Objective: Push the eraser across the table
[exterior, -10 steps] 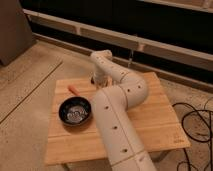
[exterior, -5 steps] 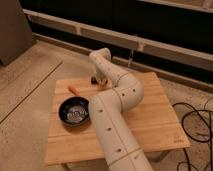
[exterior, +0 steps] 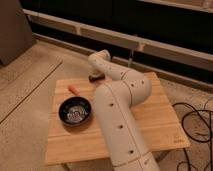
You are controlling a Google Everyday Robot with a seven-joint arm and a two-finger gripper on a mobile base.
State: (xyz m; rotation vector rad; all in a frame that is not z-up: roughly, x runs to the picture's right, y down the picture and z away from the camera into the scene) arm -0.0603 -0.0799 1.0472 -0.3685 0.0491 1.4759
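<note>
The light wooden table [exterior: 165, 127] fills the middle of the camera view. My white arm reaches from the near edge over the top, bends at the elbow and points down at the far left part of the table. My gripper [exterior: 95, 77] is a little above the table surface near the far edge, and it is shut. The eraser shows as a small dark shape under the gripper, held in its fingers.
A dark bowl [exterior: 75, 111] with pale contents sits on the left half of the table. A small orange object [exterior: 73, 89] lies between the bowl and the gripper. Black cables [exterior: 196, 125] trail on the floor to the right. A dark wall with a pale rail runs behind the table.
The forearm swayed slightly to the left and came back. The gripper has risen a little near the far edge, and the bowl and the orange object have not moved.
</note>
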